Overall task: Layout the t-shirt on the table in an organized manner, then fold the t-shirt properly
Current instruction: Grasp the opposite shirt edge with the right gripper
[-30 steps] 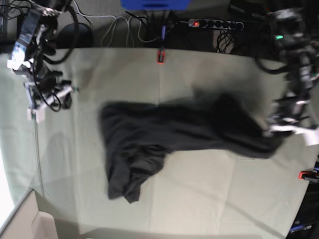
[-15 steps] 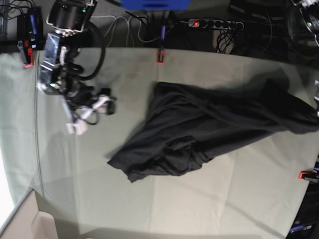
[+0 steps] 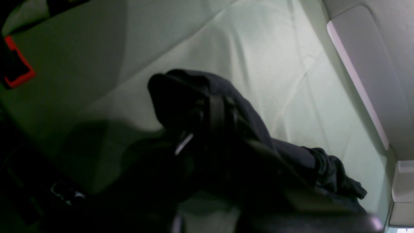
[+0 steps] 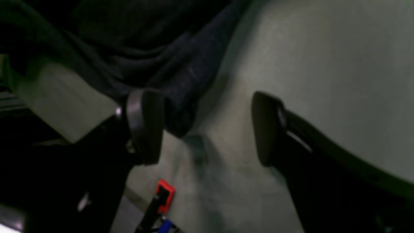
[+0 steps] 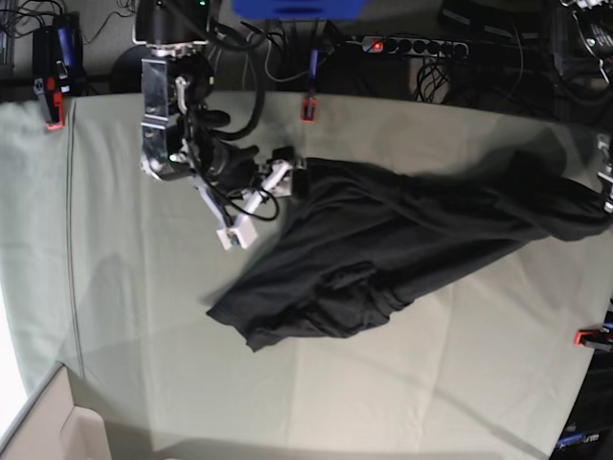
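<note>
Beside t-shirt (image 5: pixel 402 240) edge: right end effector (image 5: pixel 266 199) agape | red clamp (image 5: pixel 308 107) behind

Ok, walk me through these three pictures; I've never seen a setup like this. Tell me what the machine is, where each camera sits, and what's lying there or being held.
It is a robot with two arms, each ending in a two-fingered gripper.

The base view looks down on the whole table, which is covered in pale green cloth. A black t-shirt lies crumpled across it.

The other two pictures come from cameras mounted on the wrists, looking along the fingers.

In the right wrist view, the right gripper is open, its two dark pads wide apart, with an edge of the shirt by one pad. In the base view this arm is at upper left.

In the left wrist view, the left gripper is closed on a bunch of the shirt, lifted above the table. In the base view that end of the shirt stretches to the right edge.
</note>
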`<state>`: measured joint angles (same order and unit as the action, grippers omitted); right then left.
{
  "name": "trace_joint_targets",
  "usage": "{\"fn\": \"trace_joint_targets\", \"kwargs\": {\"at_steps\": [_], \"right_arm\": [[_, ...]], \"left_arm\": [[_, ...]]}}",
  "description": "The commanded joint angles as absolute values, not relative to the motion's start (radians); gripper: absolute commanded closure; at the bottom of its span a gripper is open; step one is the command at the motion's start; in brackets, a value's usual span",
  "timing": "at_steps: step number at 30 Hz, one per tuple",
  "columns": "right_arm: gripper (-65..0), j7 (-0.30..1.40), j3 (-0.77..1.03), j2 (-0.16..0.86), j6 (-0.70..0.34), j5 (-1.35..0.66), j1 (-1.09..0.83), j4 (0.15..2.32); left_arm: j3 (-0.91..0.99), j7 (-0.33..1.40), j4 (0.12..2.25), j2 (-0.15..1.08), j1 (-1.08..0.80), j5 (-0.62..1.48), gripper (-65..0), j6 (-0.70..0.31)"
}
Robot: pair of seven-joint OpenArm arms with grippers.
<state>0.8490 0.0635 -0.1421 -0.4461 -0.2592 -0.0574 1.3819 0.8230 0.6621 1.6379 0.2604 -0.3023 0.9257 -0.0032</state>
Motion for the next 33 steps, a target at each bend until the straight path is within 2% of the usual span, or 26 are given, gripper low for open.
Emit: {"fn": "trace_joint_targets", "kwargs": {"at_steps": [1, 3, 5, 7, 9, 14, 16, 17, 21, 24, 26, 30, 33], "right_arm": [[-42.5, 0.835, 0.051, -0.150, -0.452, -0.277, -0.044, 1.399], [-38.8, 0.835, 0.028, -0.150, -0.453, -0.277, -0.044, 1.399], [-30.6, 0.835, -0.005, -0.150, -0.470, -0.277, -0.039, 1.399], [-21.8, 0.835, -0.035, -0.150, -0.553, -0.277, -0.033, 1.397], [-15.6, 0.835, -0.041, -0.157, -0.628, -0.277, -0.031, 1.397], [-6.1, 0.835, -0.041, -0.157, -0.638, -0.275, -0.012, 1.380], [-0.3, 0.835, -0.028, -0.157, -0.638, -0.275, -0.008, 1.360], [0.0, 0.835, -0.005, -0.157, -0.638, -0.275, -0.008, 1.354], [-0.5, 0.840, 0.085, -0.157, -0.634, -0.272, -0.010, 1.349], [-4.4, 0.848, 0.136, -0.157, -0.634, -0.272, -0.016, 1.349], [-11.0, 0.848, 0.148, -0.143, -0.634, -0.272, -0.021, 1.349], [-28.0, 0.848, 0.145, -0.140, -0.636, -0.275, -0.044, 1.351], [-35.4, 0.848, 0.145, -0.154, -0.641, -0.277, -0.048, 1.353]], "left_arm": [[0.829, 0.641, 1.655, 0.278, -0.297, 0.943, -0.3, -0.007], [0.825, 0.639, 1.655, 0.278, -0.294, 0.941, -0.3, -0.007], [0.823, 0.642, 1.655, 0.278, -0.275, 0.941, -0.3, -0.007], [0.823, 0.645, 1.653, 0.277, -0.257, 0.941, -0.3, -0.007], [0.822, 0.647, 1.653, 0.274, -0.239, 0.941, -0.3, -0.007], [0.820, 0.648, 1.653, 0.263, -0.200, 0.941, -0.3, -0.007], [0.820, 0.648, 1.653, 0.263, -0.189, 0.941, -0.3, -0.007], [0.820, 0.648, 1.653, 0.263, -0.189, 0.941, -0.3, -0.007], [0.820, 0.648, 1.653, 0.263, -0.188, 0.941, -0.3, -0.007], [0.820, 0.648, 1.653, 0.263, -0.188, 0.941, -0.3, -0.007], [0.820, 0.648, 1.653, 0.263, -0.188, 0.941, -0.3, -0.007], [0.820, 0.648, 1.652, 0.263, -0.189, 0.941, -0.3, -0.007], [0.820, 0.648, 1.652, 0.263, -0.189, 0.946, -0.3, -0.007]]}}
